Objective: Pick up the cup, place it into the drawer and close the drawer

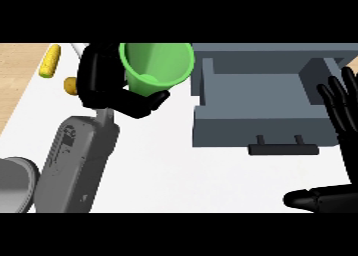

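Green cup [155,64]: one, gripped by left hand [108,82] | drawer [267,107]: one, open | right hand [348,120]: fingers straight

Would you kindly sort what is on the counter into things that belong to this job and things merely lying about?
Belonging to the job:
green cup, held by the left hand
open grey drawer with its black handle

Lying about:
yellow corn cob
small orange item, half hidden

Kitchen setting: a white counter top [174,170] over light wood [12,85] carries a grey open drawer [263,100] at 2 o'clock and a corn cob [50,61] at 10 o'clock.
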{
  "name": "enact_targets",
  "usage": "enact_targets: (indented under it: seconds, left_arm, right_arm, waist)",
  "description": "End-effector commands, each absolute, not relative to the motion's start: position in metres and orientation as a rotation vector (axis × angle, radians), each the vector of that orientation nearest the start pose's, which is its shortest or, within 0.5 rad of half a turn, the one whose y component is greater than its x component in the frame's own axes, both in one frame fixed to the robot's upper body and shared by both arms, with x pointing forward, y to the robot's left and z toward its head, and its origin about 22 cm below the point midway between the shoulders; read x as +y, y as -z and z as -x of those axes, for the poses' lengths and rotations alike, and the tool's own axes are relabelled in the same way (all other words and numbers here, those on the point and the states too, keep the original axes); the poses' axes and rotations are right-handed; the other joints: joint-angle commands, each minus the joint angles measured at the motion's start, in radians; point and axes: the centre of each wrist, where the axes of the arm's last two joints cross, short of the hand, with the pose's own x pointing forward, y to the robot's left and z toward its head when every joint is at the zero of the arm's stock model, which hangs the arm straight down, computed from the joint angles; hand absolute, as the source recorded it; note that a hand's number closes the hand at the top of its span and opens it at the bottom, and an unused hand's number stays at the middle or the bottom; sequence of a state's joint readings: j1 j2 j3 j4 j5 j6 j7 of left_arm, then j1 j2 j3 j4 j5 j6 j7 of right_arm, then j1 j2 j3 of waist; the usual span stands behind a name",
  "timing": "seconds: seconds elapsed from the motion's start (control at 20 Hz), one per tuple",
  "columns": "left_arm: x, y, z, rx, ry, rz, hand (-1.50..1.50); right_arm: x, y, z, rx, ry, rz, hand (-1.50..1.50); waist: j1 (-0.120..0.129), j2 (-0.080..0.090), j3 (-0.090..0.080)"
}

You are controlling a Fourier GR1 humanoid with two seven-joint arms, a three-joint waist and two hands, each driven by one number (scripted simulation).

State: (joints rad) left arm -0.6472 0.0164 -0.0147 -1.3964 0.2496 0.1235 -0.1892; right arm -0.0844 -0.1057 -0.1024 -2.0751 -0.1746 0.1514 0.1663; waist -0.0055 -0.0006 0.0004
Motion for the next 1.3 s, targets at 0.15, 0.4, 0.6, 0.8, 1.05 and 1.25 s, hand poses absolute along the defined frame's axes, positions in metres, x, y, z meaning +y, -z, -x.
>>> enact_targets:
  seconds: [0.15,0.4,0.6,0.8,1.05,1.25]
  left_arm:
    - [0.117,-0.165,-0.383,-2.117,0.021,0.313,1.50]
    - [0.079,-0.184,-0.396,-2.071,0.065,0.303,1.50]
    - [0.070,-0.183,-0.394,-2.024,0.119,0.298,1.50]
    - [0.060,-0.172,-0.409,-2.004,0.125,0.265,1.50]
    - [0.040,-0.153,-0.414,-2.004,0.108,0.220,1.50]
    - [0.029,-0.161,-0.425,-1.978,0.111,0.186,1.50]
  right_arm:
    - [-0.248,-0.128,-0.204,-1.993,-0.123,-0.134,-1.50]
    - [-0.245,-0.139,-0.217,-1.985,-0.157,-0.125,-1.50]
    - [-0.250,-0.112,-0.225,-2.014,-0.132,-0.122,-1.50]
    - [-0.255,-0.140,-0.223,-1.974,-0.147,-0.147,-1.50]
    - [-0.258,-0.130,-0.238,-1.980,-0.160,-0.122,-1.50]
    - [-0.254,-0.133,-0.227,-1.991,-0.154,-0.134,-1.50]
  waist:
    - [-0.006,0.001,0.000]
    - [-0.010,0.002,0.000]
    - [-0.003,0.002,0.000]
    - [-0.010,0.003,0.000]
    - [-0.023,0.007,0.000]
    - [-0.039,0.009,0.000]
